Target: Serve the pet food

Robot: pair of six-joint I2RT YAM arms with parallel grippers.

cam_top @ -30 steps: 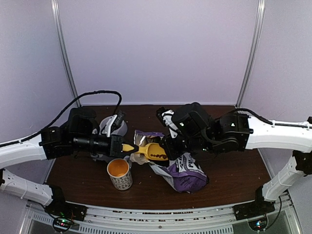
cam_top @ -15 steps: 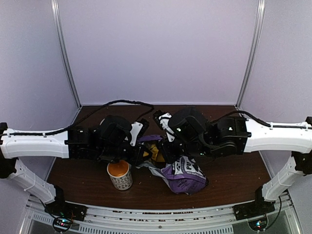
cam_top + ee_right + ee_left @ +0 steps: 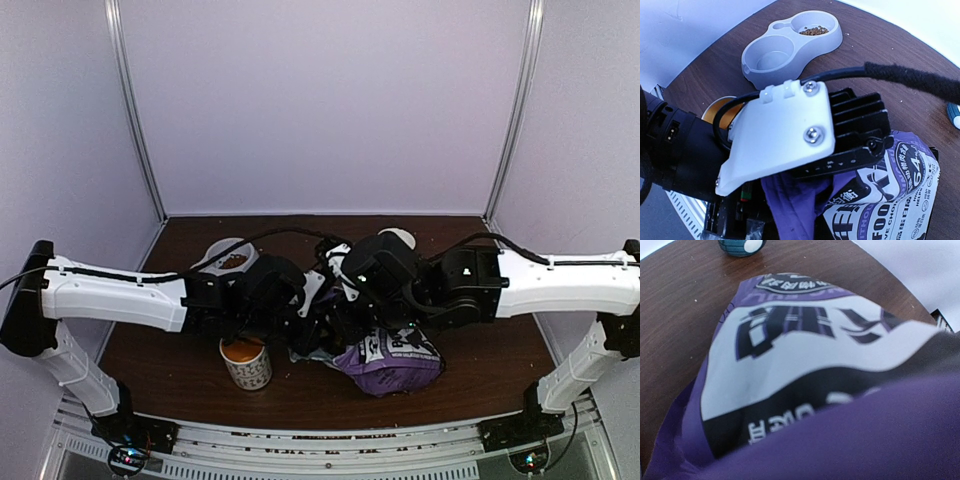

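Observation:
The purple pet food bag (image 3: 393, 360) lies on its side in front of centre and fills the left wrist view (image 3: 805, 340). Brown kibble (image 3: 813, 31) sits in one well of the grey double bowl (image 3: 228, 258). My left wrist (image 3: 270, 300) reaches to the bag's mouth; its fingers and the yellow scoop are hidden there. My right wrist (image 3: 385, 275) hangs over the mouth from the other side. A taut purple flap of the bag (image 3: 795, 200) runs down to my right jaws, which are out of frame. The left wrist's white camera plate (image 3: 780, 135) blocks the middle of that view.
An orange-lined patterned mug (image 3: 245, 362) stands near the front, just left of the bag and under my left forearm. A teal and white ball (image 3: 741, 245) lies behind the bag. The two arms nearly touch over the table's middle.
My left arm has swung right, from beside the bowl to the bag's mouth. The yellow scoop it held, loaded with kibble, has gone out of sight. The bowl is now uncovered.

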